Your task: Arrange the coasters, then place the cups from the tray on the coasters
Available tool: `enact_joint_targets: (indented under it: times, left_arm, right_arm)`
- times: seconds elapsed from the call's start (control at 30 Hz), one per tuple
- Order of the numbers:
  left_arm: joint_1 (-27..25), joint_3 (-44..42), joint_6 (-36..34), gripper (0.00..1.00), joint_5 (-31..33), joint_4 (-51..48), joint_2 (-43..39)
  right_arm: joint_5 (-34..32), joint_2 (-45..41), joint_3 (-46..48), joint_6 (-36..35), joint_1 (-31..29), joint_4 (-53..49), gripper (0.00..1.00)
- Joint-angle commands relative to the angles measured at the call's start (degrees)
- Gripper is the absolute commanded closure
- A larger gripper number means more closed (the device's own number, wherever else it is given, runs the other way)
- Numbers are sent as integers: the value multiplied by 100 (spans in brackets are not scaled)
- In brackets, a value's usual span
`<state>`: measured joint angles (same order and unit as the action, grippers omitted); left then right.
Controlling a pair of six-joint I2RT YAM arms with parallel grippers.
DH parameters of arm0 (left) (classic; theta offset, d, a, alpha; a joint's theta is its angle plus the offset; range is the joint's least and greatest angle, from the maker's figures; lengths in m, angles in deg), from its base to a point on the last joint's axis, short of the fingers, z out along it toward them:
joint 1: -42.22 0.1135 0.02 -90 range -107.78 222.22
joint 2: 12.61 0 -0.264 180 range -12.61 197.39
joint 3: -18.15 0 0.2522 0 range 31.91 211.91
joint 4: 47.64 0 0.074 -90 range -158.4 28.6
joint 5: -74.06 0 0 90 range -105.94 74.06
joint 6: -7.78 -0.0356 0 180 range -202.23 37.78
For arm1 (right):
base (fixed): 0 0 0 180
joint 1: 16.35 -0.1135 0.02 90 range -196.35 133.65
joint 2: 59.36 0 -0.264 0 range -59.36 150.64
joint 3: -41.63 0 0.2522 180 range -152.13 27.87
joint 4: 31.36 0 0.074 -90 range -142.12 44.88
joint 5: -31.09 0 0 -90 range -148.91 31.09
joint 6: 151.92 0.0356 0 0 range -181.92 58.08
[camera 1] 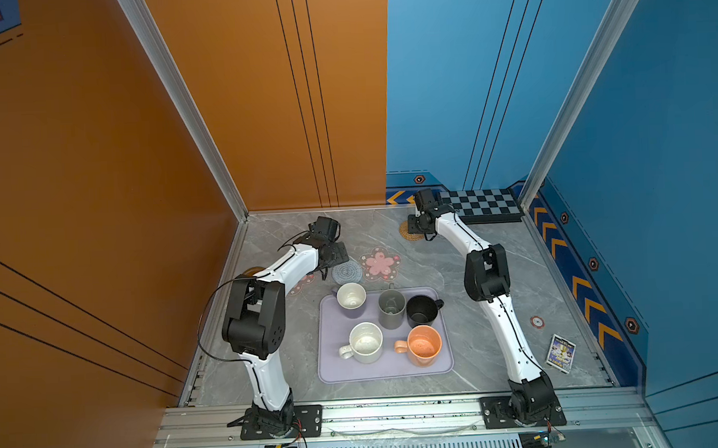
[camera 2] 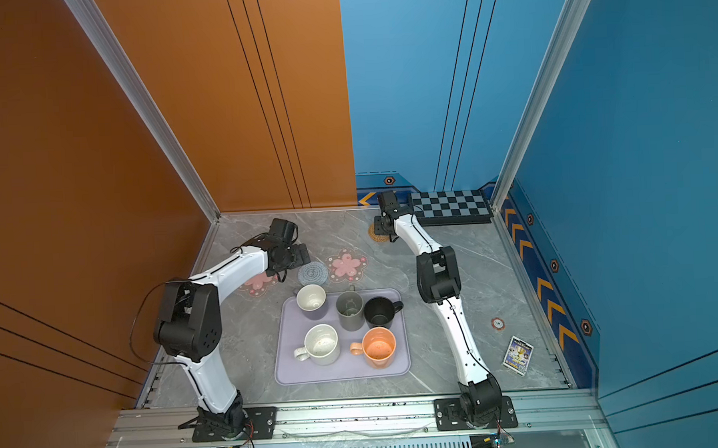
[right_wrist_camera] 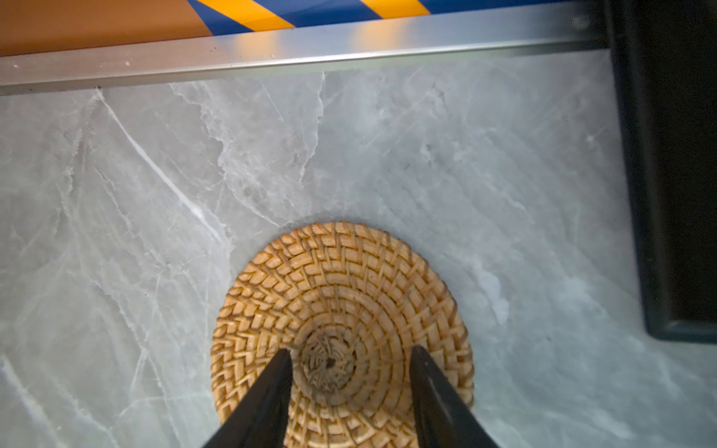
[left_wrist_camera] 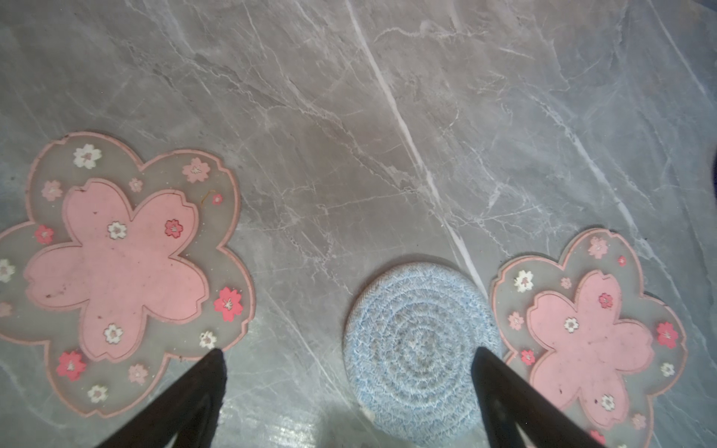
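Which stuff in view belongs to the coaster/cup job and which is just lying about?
Job: tray; lavender mug, grey mug, black mug, white speckled mug, orange mug; rattan coaster, blue woven coaster, pink flower coaster, second pink flower coaster partly under the left arm, brown disc mostly hidden behind that arm.
Lying about: checkered board, round token, printed card box.

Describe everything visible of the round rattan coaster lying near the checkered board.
The rattan coaster is a round tan mat woven in a spiral of small plaited segments around a knotted centre. It lies flat on the grey marble table, at the far side, beside the checkered board without touching it. The right end effector hangs over its middle, jaws apart; whether the tips touch it cannot be told.
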<state>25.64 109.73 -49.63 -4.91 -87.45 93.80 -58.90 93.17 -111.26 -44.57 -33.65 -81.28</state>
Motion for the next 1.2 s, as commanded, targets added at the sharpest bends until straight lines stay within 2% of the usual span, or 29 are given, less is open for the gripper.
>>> enact_joint_targets:
  times: [0.0, 0.4, 0.5, 0.73, 0.9, 1.17]
  left_arm:
    - [-81, 84, -24, 1, -84, 47, -262]
    - [-102, -363, -76, 0, 18, 35, -919]
    - [-117, -514, -45, 2, 279, -5, -1107]
    - [-172, -635, -340, 2, 92, 3, -1258]
    - [-384, -628, -740, 0, 131, 3, -1216]
    - [-408, -600, -558, 12, -153, 2, -1077]
  right_arm:
    - [86, -609, 360, -73, 7, 86, 45]
    - [207, -1883, 1646, -217, -50, 355, 40]
    - [253, -2225, 2120, -329, -114, 356, 40]
    - [185, -3145, 3472, -832, -612, 372, 40]
    - [459, -3576, 4307, -651, -865, 514, 42]
    - [667, -3682, 4917, -267, -1138, 822, 42]
